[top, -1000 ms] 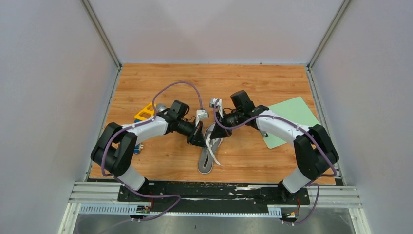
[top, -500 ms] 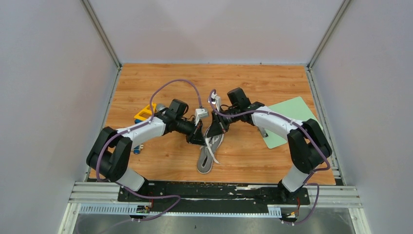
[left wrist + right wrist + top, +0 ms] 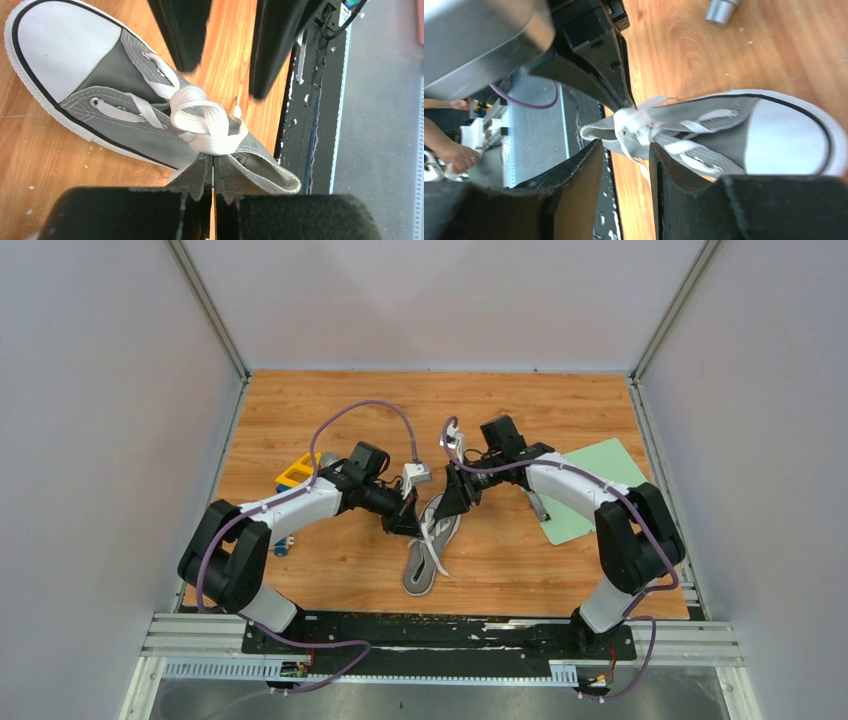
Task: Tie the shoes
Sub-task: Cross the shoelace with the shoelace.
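Note:
A grey canvas shoe (image 3: 424,558) with a white toe cap lies mid-table, its toe toward the back in the top view. Its white laces (image 3: 200,117) cross in a loose knot over the tongue. My left gripper (image 3: 213,161) is shut, its tips pinched on the lace right under that knot. My right gripper (image 3: 626,147) stands open just above the shoe's (image 3: 724,135) collar, and a loose lace strand (image 3: 636,159) hangs between its fingers. The right gripper's two black fingers (image 3: 182,30) show apart above the shoe (image 3: 110,85) in the left wrist view.
A yellow block (image 3: 295,472) and a small blue piece (image 3: 285,545) lie on either side of the left arm. A green mat (image 3: 590,485) lies at the right. A silver cylinder (image 3: 720,10) stands beyond the toe. The black base rail (image 3: 440,632) runs along the near edge.
My right gripper's jaws have opened from nearly shut, and its wrist has shifted a little to the right. The left arm and the shoe have barely moved.

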